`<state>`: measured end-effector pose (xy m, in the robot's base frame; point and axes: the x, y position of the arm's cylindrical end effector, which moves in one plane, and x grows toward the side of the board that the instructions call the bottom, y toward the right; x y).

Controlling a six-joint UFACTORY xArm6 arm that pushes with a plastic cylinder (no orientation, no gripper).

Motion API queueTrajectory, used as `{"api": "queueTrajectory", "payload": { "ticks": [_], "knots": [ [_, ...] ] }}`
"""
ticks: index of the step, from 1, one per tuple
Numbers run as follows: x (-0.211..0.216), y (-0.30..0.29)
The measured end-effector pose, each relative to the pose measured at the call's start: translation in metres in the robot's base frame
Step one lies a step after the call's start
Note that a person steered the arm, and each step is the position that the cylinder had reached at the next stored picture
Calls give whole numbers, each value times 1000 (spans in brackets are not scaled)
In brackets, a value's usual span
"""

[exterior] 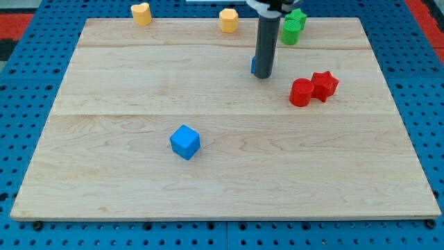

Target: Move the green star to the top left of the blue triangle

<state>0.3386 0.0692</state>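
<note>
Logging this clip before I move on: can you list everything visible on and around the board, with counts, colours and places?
Wooden board: 1, light wood, fills most of the view.
Blue pegboard base: 1, blue, around the board.
Yellow blocks: 2, at the view's top edge; one top left, one top centre; shapes unclear.
Green blocks: 2, touching, top right of centre, just right of the rod; shapes hard to tell.
Red round block: 1, right of centre.
Red star: 1, touching the red round block on its right.
Blue cube: 1, below centre, to the left.
Small blue block: 1, mostly hidden behind the rod.
My tip: 1, dark rod end, against the small blue block, below the green blocks.
</note>
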Motion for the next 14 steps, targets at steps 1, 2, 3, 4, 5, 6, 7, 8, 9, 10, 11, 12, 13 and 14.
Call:
{"api": "queueTrajectory", "payload": {
  "ticks": [1,2,3,4,5,6,7,8,9,10,11,12,13,14],
  "knots": [
    [-29,0],
    [-31,30],
    [-49,92],
    [-101,120],
    [-147,119],
    [-147,116],
    [-147,83],
    [-145,81],
    [-128,73],
    [-118,69],
    [-129,78],
    [-147,80],
    [-147,42],
    [-146,25]
  ]
}}
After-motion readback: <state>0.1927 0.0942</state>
